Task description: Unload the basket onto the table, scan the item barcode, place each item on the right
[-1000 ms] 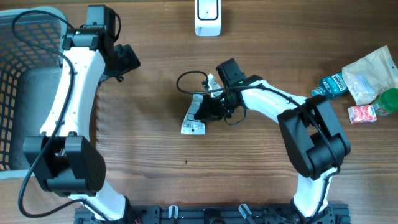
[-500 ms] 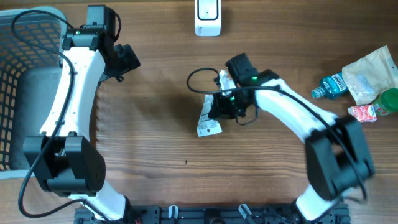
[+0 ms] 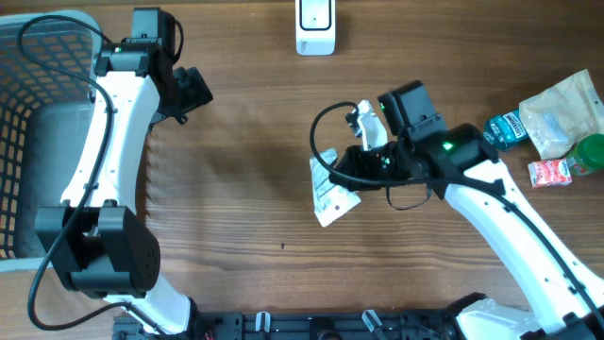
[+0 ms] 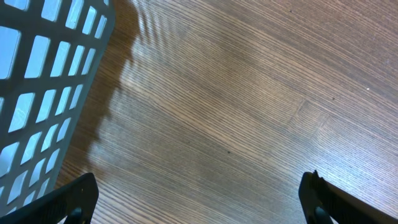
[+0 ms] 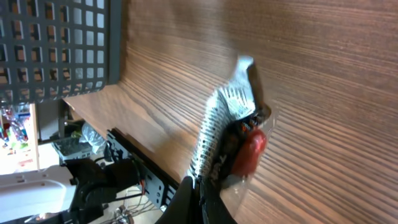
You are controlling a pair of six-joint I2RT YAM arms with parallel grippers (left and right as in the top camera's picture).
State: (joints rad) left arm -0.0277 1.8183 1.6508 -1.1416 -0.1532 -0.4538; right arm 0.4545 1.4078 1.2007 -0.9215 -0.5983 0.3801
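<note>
right tool (image 5: 198,186) clamped on foil packet (image 3: 327,195), left tool (image 3: 192,92) wide open by basket (image 3: 21,142), white scanner (image 3: 315,26) beyond

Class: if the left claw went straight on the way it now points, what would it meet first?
Likely the bare wooden table, close beside the basket; the left claw shows nothing in between in its own view.

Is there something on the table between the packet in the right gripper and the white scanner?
Nothing visible: only bare wooden table lies between the packet, held by the right gripper, and the scanner.
</note>
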